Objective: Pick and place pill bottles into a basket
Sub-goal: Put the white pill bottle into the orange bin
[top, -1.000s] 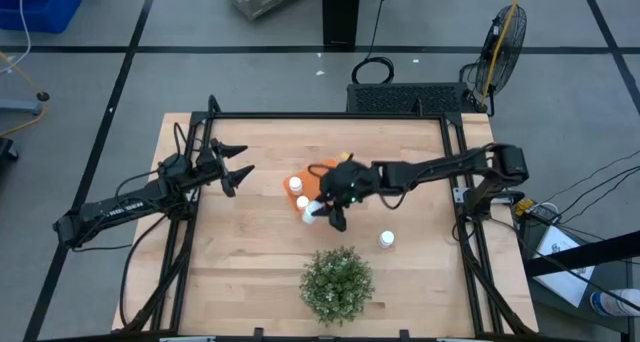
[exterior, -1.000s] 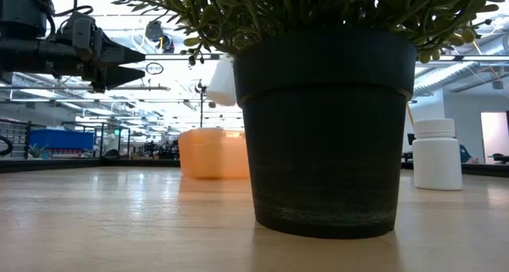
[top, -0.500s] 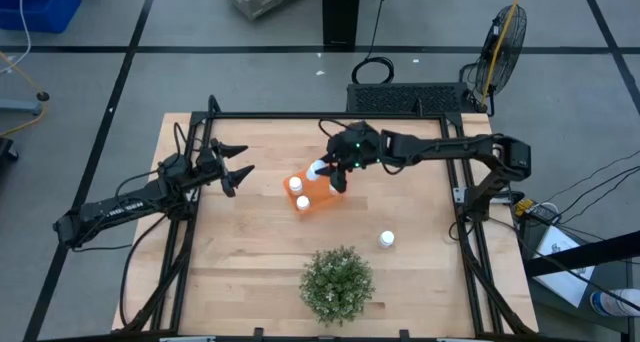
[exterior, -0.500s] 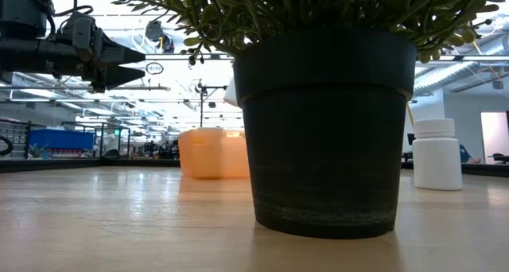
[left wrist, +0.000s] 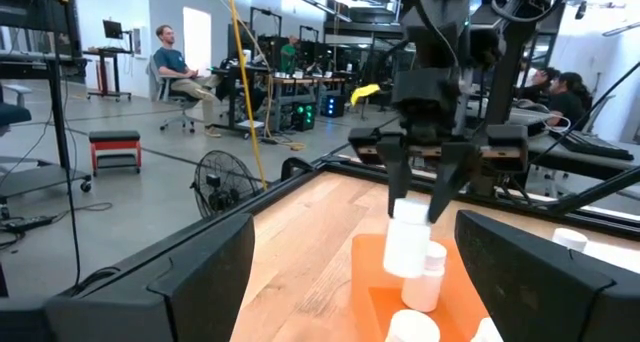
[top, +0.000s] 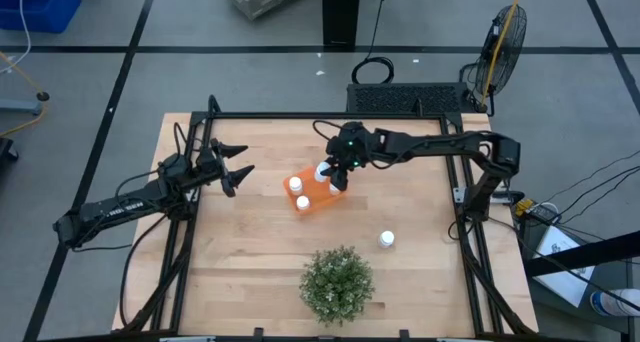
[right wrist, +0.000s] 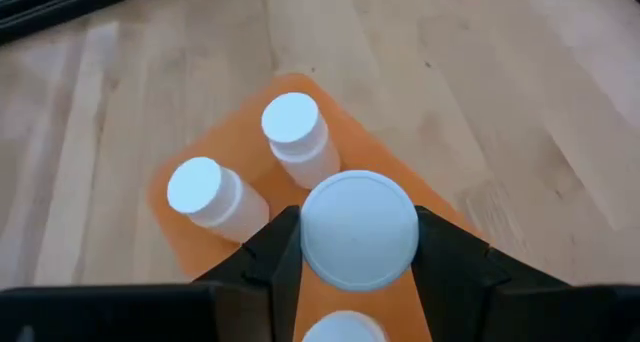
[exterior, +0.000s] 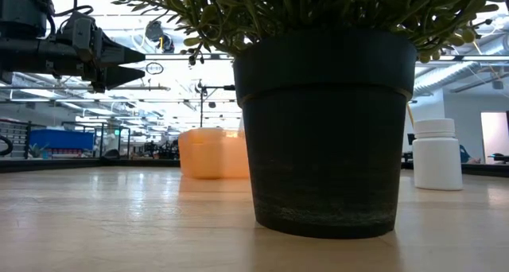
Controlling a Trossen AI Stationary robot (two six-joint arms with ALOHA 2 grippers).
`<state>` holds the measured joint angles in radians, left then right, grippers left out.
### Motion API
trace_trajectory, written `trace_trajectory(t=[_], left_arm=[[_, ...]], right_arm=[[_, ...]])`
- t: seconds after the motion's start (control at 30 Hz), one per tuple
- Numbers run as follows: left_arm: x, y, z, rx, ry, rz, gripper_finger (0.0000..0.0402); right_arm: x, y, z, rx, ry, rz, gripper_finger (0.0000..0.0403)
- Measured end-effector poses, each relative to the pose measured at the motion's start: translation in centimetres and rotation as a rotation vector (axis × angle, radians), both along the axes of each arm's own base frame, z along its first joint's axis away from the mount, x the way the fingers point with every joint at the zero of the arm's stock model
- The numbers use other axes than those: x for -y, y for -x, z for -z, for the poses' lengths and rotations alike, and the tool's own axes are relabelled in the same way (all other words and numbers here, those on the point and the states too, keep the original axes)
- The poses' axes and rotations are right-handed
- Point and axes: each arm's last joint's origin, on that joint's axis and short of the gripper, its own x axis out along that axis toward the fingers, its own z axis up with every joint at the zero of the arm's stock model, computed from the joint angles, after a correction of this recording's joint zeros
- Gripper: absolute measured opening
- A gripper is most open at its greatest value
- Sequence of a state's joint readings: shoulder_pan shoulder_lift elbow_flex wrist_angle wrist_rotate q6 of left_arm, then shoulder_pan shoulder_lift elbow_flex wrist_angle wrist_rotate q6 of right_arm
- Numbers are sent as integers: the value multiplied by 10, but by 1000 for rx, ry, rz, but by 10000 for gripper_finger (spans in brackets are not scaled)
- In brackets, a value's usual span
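My right gripper (top: pixel 333 172) is shut on a white pill bottle (right wrist: pixel 358 228) over the far part of the orange basket (top: pixel 318 195), which lies at mid-table. Two bottles (right wrist: pixel 292 122) (right wrist: pixel 200 187) stand in the basket, and a third cap (right wrist: pixel 345 329) shows at the right wrist view's edge. Another bottle (top: pixel 386 239) stands on the table toward the right; it also shows in the low view (exterior: pixel 437 154). My left gripper (top: pixel 243 172) is open and empty, raised left of the basket. My right gripper pinches the bottle's top end (left wrist: pixel 408 210) between its two fingers (right wrist: pixel 268 254), one on each side of the cap. The fingers come from above, pointing down. The bottle hangs tilted below them, over the basket.
A potted green plant (top: pixel 337 282) stands near the table's near edge; its dark pot (exterior: pixel 326 129) fills the middle of the low view. A black frame (top: pixel 330 117) borders the table. People sit in the room beyond, in the left wrist view.
My right gripper has carried the bottle from the basket's near side toward the table's far edge. It now holds it over the basket's far part, still shut on it and with the bottle still tilted. Most of the move came early.
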<state>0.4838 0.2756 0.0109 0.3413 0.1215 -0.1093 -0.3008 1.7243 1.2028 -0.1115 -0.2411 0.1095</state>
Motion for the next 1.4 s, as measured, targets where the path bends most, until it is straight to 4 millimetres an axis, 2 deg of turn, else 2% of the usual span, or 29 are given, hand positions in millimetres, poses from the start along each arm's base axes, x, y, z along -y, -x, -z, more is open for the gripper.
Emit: trace_trajectory(t=[0.3,0.7,1.13,1.4], left_arm=[[0,0,0,0,0,1,349],[0,0,0,0,0,1,349],[0,0,0,0,0,1,349],[0,0,0,0,0,0,349]], right_arm=[[8,2,17,-89,2,8,140],[21,10,20,-147,36,65,140],[11,9,23,-187,20,32,140],[13,3,46,-234,-1,32,140]])
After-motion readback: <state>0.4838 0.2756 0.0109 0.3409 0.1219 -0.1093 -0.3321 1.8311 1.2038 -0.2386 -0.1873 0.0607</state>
